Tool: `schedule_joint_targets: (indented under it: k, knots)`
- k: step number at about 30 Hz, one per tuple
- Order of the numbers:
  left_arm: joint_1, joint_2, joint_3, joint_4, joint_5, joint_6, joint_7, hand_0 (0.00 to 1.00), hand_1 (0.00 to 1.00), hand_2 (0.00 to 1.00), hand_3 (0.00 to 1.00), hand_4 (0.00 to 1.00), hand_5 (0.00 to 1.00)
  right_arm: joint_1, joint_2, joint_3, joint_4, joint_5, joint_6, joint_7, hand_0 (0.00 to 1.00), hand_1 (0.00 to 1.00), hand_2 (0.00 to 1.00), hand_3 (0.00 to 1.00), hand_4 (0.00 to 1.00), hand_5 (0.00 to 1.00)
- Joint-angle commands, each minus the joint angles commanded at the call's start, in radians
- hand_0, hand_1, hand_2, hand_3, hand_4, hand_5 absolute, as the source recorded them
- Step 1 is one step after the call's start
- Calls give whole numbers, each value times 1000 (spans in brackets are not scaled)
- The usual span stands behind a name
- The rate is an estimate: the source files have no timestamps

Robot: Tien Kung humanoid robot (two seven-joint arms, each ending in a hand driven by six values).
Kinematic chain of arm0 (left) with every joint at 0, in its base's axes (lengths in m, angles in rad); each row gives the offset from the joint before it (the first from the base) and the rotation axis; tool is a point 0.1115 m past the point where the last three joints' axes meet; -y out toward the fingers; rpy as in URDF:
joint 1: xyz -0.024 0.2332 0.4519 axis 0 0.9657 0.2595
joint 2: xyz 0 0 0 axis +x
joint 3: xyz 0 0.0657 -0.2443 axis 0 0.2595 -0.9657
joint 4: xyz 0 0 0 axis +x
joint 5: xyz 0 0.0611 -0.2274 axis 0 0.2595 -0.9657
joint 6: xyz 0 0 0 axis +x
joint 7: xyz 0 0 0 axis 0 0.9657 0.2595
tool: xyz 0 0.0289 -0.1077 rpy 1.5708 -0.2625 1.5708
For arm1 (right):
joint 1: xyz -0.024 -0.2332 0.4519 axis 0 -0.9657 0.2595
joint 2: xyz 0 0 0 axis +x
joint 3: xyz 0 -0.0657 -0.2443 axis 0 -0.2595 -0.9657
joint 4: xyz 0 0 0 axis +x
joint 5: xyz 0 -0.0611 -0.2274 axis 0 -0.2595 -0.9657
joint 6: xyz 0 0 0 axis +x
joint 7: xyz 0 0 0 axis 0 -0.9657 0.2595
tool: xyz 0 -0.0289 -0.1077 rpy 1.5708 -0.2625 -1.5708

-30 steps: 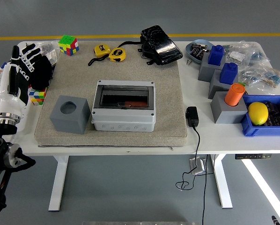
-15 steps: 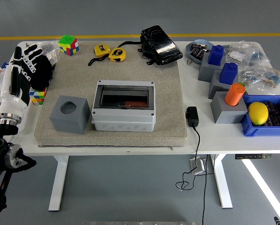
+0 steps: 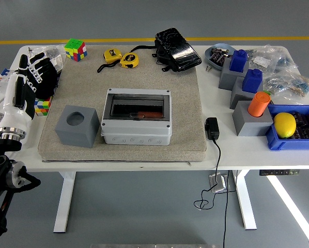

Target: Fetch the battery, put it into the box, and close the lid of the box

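Your left hand: fingers spread and straight, holding nothing, raised over the bench's left end, above a cube with coloured squares. Your right hand: out of view.

Just right of that hand: grey mat covering the middle of the bench. On it, near front left, a grey block with a round hole on top. Touching or just beside the block, to its right: the box, light grey, its dark see-through lid down; something orange-red shows through the lid, but you cannot tell whether it is the battery.

Far edge of the mat: two yellow tapes, black pouch. Second cube at far left.

Right of the mat: black adapter with its cord hanging over the near edge. Further right: grey stands carrying blue pieces and an orange cylinder; blue bin holding a yellow lemon.
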Motion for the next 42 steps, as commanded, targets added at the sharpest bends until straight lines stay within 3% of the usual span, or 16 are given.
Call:
schedule_joint_targets:
  k: [42]
  knots:
    - [-15,-6,19,5,-10,-2,-6,804,807,760,772,998,961,22,3,-26,0,25,6,11,836,780,766,800,998,998]
